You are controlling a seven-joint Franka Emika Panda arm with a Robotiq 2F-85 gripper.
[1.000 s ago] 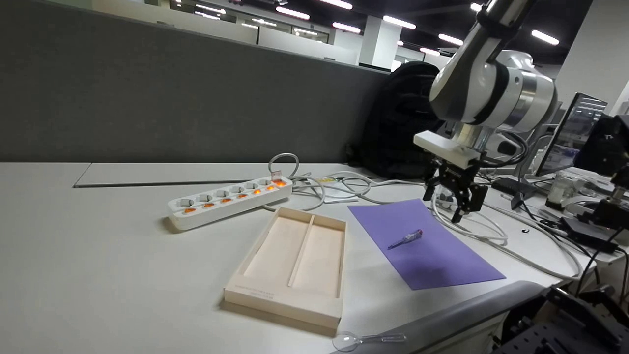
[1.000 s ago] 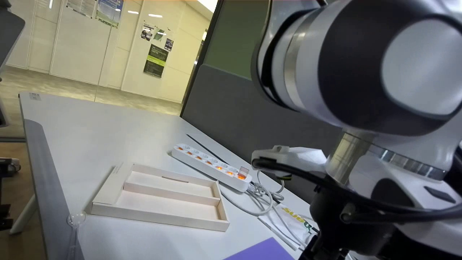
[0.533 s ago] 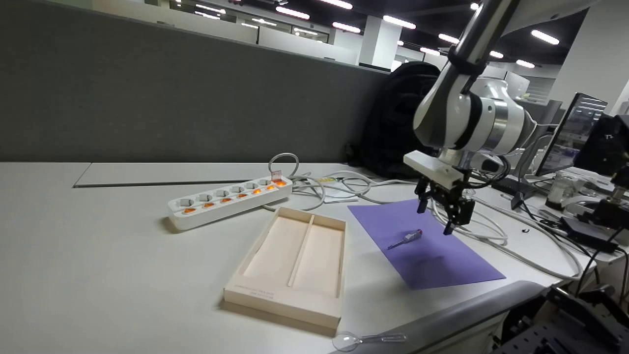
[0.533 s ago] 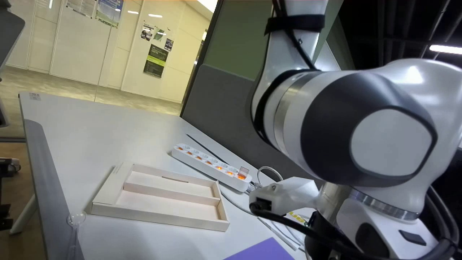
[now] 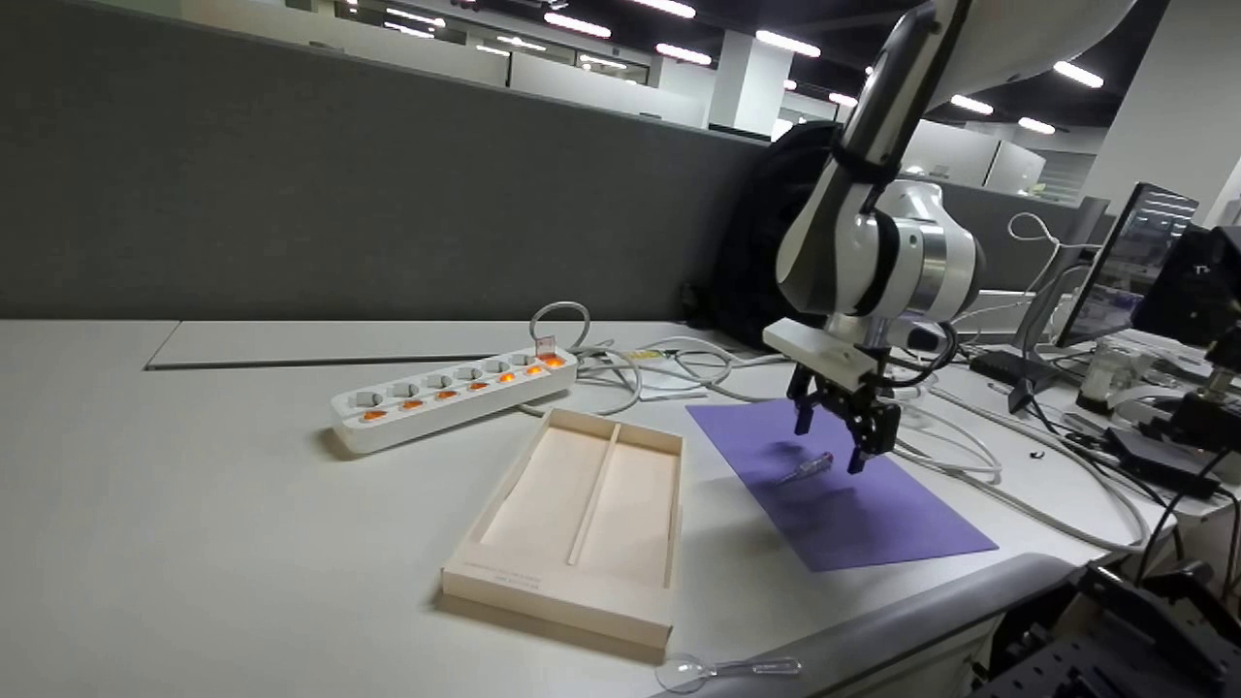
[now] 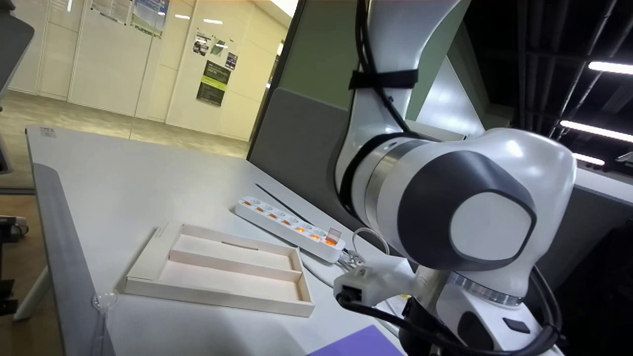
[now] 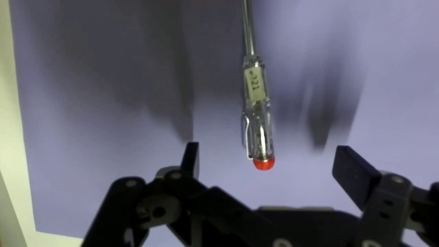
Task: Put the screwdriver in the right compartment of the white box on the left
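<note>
- Your arm (image 5: 853, 257) leans over the purple sheet (image 5: 911, 528) in an exterior view, its upper link (image 5: 884, 97) slanting and its wrist (image 5: 863, 330) turned so that the gripper (image 5: 830, 448) points down at the sheet.
- The gripper hangs above the sheet, apart from its surface, with soft shadows (image 5: 842, 514) on the purple below it.
- You have the fingers (image 7: 355, 176) well parted and released; in the wrist view one shows on each side of the screwdriver (image 7: 259, 113), apart from it.
- The screwdriver lies flat on the sheet: in the wrist view you see its red cap (image 7: 264, 164) between the fingers, and its metal shaft (image 7: 249, 31) runs along the sheet away from the gripper.
- In an exterior view the arm's rounded grey joint (image 6: 425, 217) sits above and to the right of the sheet's visible corner; the gripper there runs out at the lower edge.
- The white box (image 5: 582, 586) stands just beside the sheet, to its left in an exterior view, with its right compartment (image 5: 628, 509) as the half nearer the sheet.
- The power strip (image 5: 451, 405) lies behind and well to the left of the sheet in an exterior view.
</note>
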